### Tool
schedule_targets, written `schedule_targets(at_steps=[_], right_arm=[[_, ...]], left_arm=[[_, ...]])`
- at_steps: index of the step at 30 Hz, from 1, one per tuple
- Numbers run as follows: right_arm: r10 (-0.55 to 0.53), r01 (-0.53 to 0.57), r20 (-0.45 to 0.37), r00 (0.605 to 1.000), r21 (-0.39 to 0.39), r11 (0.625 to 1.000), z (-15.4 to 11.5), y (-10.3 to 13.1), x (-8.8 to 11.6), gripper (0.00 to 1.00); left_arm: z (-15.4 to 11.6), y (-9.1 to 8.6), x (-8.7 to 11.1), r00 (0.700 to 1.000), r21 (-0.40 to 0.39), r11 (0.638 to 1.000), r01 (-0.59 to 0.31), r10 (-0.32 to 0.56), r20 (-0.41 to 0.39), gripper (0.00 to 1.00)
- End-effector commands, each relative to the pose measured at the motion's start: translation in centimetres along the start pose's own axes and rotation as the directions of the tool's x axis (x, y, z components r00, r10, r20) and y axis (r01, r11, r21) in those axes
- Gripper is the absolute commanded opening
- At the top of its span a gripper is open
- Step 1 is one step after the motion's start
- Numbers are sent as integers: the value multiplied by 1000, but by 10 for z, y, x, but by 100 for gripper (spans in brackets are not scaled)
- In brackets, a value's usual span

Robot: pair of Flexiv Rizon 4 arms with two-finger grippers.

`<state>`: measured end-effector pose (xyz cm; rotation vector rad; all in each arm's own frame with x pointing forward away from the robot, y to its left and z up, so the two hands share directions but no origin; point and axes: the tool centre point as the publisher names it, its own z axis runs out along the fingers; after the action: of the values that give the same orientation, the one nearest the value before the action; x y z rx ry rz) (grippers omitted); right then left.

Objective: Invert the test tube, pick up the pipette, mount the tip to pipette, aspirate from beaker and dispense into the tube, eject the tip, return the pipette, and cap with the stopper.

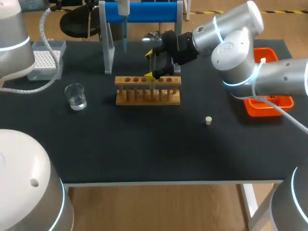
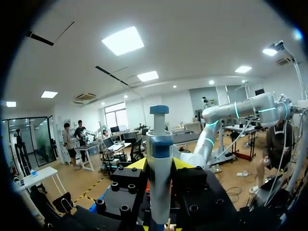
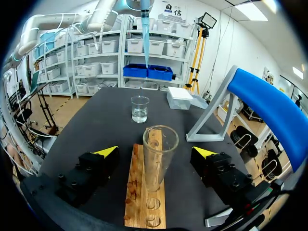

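The clear test tube [image 3: 159, 159] stands upright, mouth up, in the wooden rack [image 3: 144, 207], between the spread fingers of my right gripper [image 3: 155, 153], which do not touch it. In the head view that right gripper [image 1: 153, 63] sits over the rack [image 1: 147, 90]. My left gripper [image 2: 159, 166] is shut on the white and blue pipette [image 2: 160, 159]. The pipette [image 1: 124, 14] hangs high at the back with a blue tip [image 1: 125, 42] mounted. The beaker [image 1: 76, 96] with clear liquid stands left of the rack. The small stopper [image 1: 208, 120] lies on the table to the right.
A blue-topped pipette stand [image 1: 139, 12] is behind the rack. The tip box [image 1: 45, 61] sits at the back left. An orange tray [image 1: 269, 103] lies under my right arm at the right edge.
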<state>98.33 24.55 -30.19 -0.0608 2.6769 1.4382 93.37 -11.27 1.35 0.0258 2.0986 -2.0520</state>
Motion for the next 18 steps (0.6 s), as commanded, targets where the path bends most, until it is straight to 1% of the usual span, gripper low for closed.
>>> schedule_targets(at_steps=[1,17,18], right_arm=[[1,-1,-5,1000,5,1000,-1,1,-1,100],[1,-1,-5,1000,5,1000,-1,1,-1,100],[1,-1,-5,1000,5,1000,-1,1,-1,100]], left_arm=[[-1,-1,-1,1000,-1,1000,0,0,-2,0],[-1,-1,-1,1000,-1,1000,0,0,-2,0],[3,-1,-1,1000,0,1000,3,-3,-10,0]])
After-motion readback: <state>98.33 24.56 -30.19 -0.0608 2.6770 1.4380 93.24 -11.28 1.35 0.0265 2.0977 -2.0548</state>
